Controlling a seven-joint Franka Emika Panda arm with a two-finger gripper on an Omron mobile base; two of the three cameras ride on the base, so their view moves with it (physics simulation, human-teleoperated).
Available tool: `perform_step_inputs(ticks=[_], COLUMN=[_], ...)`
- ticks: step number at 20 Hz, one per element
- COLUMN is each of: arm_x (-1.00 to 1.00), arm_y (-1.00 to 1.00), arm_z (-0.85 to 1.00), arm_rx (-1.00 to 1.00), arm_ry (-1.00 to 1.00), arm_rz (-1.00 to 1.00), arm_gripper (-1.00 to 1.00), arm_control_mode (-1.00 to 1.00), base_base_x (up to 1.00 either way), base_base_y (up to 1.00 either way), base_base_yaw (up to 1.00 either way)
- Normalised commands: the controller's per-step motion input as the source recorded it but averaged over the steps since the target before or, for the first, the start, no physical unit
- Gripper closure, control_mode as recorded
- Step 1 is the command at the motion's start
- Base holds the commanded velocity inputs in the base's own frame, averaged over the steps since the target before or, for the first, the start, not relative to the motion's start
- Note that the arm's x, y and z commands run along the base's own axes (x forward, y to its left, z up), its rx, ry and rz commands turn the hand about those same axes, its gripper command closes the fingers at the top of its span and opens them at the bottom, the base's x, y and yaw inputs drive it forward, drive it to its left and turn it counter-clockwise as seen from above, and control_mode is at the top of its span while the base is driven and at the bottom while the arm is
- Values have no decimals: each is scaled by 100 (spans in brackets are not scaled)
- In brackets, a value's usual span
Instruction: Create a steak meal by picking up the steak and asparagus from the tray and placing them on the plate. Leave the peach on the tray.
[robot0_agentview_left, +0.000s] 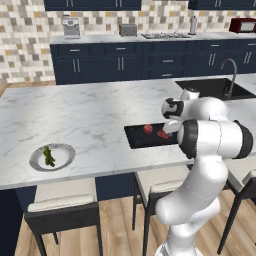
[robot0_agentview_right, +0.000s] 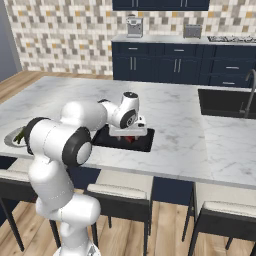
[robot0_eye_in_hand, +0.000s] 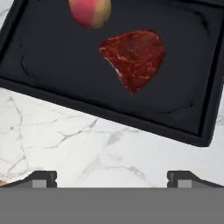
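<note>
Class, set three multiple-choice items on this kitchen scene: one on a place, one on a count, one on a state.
1. Where is the asparagus?
A. on the plate
B. on the tray
C. in the sink

2. How many foods lie on the tray?
A. one
B. two
C. three

3. What is the gripper doing?
A. holding the steak
B. holding the peach
C. open, holding nothing

Key: 1 A, green stalks lie on the plate; 2 B, steak and peach only; 3 C, fingertips stand wide apart over bare counter.
</note>
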Motion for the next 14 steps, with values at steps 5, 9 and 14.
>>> perform_step_inputs(ticks=[5,9,14], arm_x=[40,39,40], arm_y=[0,0,0], arm_z=[-32,-28,-30], arm_rx=[0,0,0], arm_ry=[0,0,0], arm_rz=[10,4,1], arm_gripper=[-100,-100,-100], arm_control_mode=[-100,-100,-100], base_base_x=[0,0,0], base_base_y=[0,0,0], base_base_yaw=[0,0,0])
